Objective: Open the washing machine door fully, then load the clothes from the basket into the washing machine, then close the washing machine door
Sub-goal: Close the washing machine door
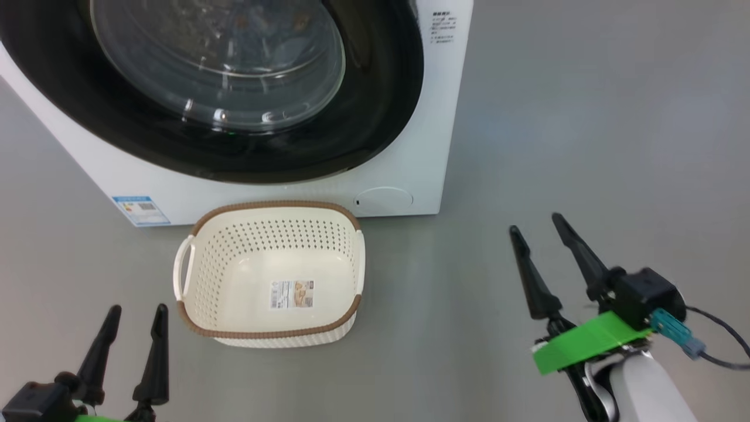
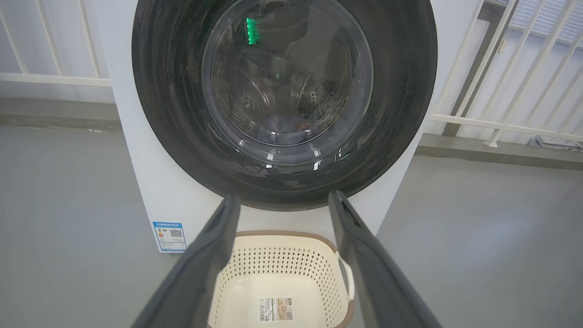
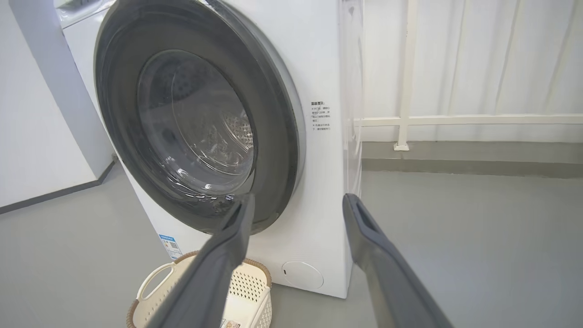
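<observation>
The washing machine stands at the top of the head view on the grey floor. The washing machine door lies flat against its white front, and in both wrist views the black rim looks flush all round, so it reads as shut. Through the glass bowl, in the left wrist view, a dim bluish heap with a touch of orange lies at the bottom of the steel drum. That appears to be the clothes, though the glass and its reflections blur them.

The basket rests on the floor just in front of the machine, below the door, between the blue label and the round flap. Its pale bottom shows, with a paper sticker on it.

The left claw is at the lower left of the head view, near the basket's left corner but apart from it. Its two dark fingers point up toward the machine and stand wide apart with nothing between them. Its own camera looks past those fingers at the basket and the door above.

The right claw hangs over bare floor well to the right of the basket — fingers spread wide, gripping nothing. A band of green tape wraps its wrist. Its camera sees the machine at an angle from the right.
</observation>
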You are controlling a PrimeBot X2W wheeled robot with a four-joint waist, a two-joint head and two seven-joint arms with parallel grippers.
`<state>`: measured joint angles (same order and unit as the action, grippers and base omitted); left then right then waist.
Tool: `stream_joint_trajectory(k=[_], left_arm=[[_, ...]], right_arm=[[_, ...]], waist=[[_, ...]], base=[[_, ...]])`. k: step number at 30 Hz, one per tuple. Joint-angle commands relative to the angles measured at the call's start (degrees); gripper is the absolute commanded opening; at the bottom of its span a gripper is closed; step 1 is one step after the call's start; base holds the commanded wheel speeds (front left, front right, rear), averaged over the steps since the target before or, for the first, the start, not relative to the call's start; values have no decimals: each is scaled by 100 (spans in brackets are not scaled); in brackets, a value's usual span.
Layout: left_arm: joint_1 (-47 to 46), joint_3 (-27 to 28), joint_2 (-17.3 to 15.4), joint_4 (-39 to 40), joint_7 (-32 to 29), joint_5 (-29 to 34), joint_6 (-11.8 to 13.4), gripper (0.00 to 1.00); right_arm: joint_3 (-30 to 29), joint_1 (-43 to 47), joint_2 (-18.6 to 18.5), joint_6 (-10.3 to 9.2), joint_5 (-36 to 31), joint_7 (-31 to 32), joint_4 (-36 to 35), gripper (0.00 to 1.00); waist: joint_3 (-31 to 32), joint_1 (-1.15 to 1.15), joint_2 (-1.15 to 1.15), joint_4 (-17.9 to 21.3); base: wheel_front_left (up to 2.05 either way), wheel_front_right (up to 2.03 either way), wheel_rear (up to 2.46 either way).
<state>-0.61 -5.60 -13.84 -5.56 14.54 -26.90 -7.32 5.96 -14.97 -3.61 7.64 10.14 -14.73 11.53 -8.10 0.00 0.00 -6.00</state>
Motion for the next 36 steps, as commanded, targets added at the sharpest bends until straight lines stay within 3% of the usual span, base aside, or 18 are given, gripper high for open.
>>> stream_joint_trajectory(k=[1, 19, 36], left_arm=[[-10, 265, -79, 106, 46, 109, -17, 100], [385, 666, 146, 137, 46, 497, -17, 100], [611, 779, 292, 237, 46, 807, -17, 100]], right_arm=[[-2, 177, 73, -15, 88, -27, -252, 100], [-345, 1191, 73, -15, 229, -27, -789, 100], [-542, 1571, 73, -15, 202, -27, -810, 100]], waist=[[163, 0, 0, 89], [410, 0, 0, 164], [518, 0, 0, 196]], base=[[0, 0, 0], [0, 0, 0], [0, 0, 0]])
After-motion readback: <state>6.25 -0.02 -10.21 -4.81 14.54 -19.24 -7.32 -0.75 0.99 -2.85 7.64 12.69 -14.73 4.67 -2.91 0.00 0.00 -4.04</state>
